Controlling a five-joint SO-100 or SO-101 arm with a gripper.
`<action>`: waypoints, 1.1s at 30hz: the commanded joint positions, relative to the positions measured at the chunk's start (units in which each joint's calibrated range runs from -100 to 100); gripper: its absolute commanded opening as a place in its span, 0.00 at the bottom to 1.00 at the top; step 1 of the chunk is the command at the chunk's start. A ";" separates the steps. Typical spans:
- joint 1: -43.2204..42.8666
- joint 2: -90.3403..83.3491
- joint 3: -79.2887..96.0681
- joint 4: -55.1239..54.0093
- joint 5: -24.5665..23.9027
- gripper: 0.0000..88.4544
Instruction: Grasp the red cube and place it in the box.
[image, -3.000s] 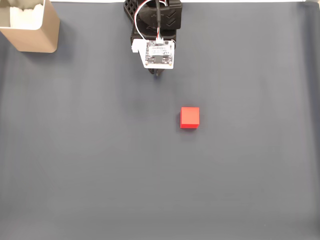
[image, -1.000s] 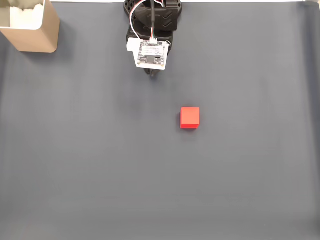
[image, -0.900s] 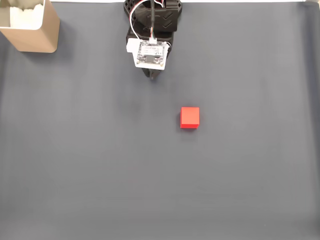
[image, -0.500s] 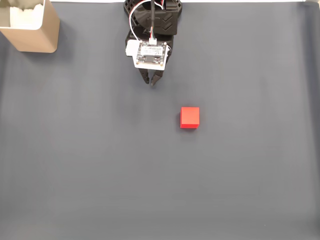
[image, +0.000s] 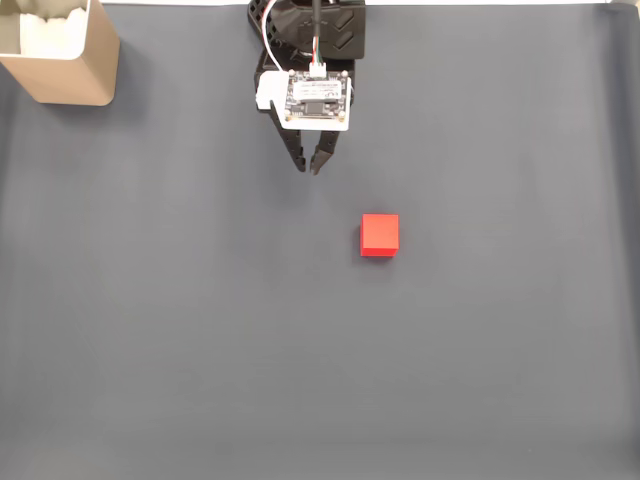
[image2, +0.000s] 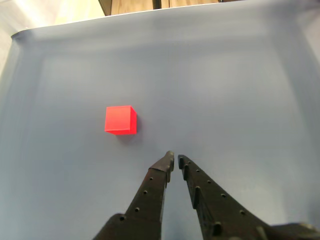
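Observation:
The red cube (image: 379, 234) lies alone on the dark grey mat, right of centre in the fixed view. My gripper (image: 308, 170) hangs above the mat at the top middle, up and to the left of the cube and well apart from it. Its jaws are nearly together with nothing between them. In the wrist view the gripper (image2: 175, 155) points up the mat, and the red cube (image2: 120, 120) sits ahead of it and to the left. The tan box (image: 66, 62), white inside, stands in the top left corner of the fixed view.
The dark grey mat (image: 200, 350) covers the whole table, with wide bare room below and on both sides of the cube. The arm's base (image: 310, 25) sits at the top edge. In the wrist view the mat's far edge (image2: 150, 12) meets a wooden floor.
The arm has stayed about where it was. The fingers, earlier tucked under the wrist board, now stick out toward the cube. The cube and the box have not moved.

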 joint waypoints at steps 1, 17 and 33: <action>-0.97 4.28 -7.32 -0.58 -0.34 0.00; -5.01 21.35 -28.40 7.78 -1.17 0.00; -12.26 33.66 -40.53 11.31 -3.17 0.00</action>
